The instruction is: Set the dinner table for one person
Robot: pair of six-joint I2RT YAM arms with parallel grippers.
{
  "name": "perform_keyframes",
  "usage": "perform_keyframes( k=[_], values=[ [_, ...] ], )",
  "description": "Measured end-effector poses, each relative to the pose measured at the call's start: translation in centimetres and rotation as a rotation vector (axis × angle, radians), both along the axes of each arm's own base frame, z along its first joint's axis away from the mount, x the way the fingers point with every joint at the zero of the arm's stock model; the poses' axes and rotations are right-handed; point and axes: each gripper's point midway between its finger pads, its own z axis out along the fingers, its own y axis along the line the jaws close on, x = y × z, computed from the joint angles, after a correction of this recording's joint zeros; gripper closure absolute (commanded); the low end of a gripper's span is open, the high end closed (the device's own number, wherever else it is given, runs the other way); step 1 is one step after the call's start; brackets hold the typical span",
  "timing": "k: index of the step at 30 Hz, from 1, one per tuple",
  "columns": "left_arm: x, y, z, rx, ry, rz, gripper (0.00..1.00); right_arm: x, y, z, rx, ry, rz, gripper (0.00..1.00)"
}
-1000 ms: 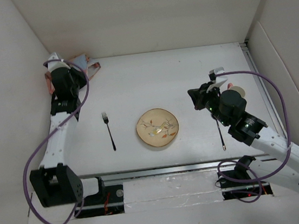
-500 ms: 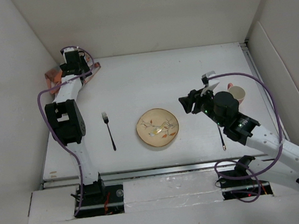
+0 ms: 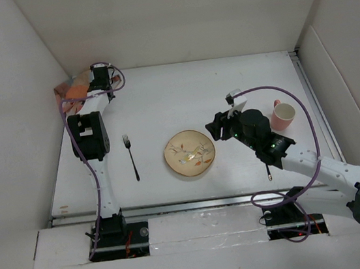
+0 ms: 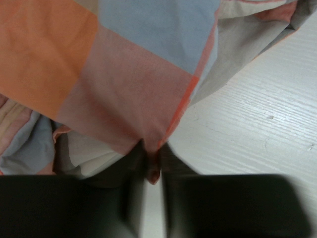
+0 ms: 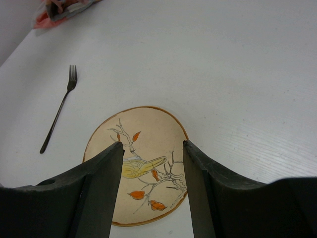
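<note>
Stretching ahead of both arm bases, showed one matte white rectangular worktop (image 3: 163,104), long axis running left to right. Carried one checked cloth (image 3: 73,90) at the far left corner, one bird-painted plate (image 3: 189,153), one pink cup (image 3: 282,116), one dark fork (image 3: 131,157). Pinched the cloth in left gripper (image 4: 152,166) jaws; held right gripper (image 5: 153,148) jaws spread above the plate.

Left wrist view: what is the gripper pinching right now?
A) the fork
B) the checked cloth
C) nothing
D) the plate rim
B: a fold of the orange, grey and pink checked cloth is caught between the nearly closed fingers of the left gripper.
</note>
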Motion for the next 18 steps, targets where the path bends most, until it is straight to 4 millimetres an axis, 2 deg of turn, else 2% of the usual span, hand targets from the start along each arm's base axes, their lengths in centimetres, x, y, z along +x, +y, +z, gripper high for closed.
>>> perform_keyframes(
  k=[5,7,9,11,14,16,18],
  values=[
    [0.6,-0.8,-0.1,-0.008,-0.005,-0.020,1.00,0.2,0.3,-0.1,0.002,-0.003,0.003,0.43],
    [1.5,-2.0,0.9,-0.037,-0.036,-0.051,1.00,0.4,0.6,-0.1,0.004,-0.005,0.003,0.43],
    [2.6,-4.3,2.4,-0.057,-0.076,-0.103,1.00,0.8,0.9,-0.1,0.003,-0.005,0.003,0.43],
    [3.7,-8.5,4.6,-0.089,-0.129,-0.187,1.00,1.4,1.3,-0.1,0.001,-0.003,0.000,0.42],
    [4.8,-17.5,8.6,-0.157,-0.228,-0.365,1.00,2.1,1.7,-0.5,-0.007,0.004,-0.010,0.43],
    [4.2,-24.6,11.3,-0.201,-0.286,-0.507,1.00,2.4,1.8,-0.9,-0.015,0.009,-0.018,0.42],
    [2.5,-31.7,13.2,-0.257,-0.326,-0.649,0.96,2.6,1.7,-1.3,-0.025,0.016,-0.030,0.43]
  ],
)
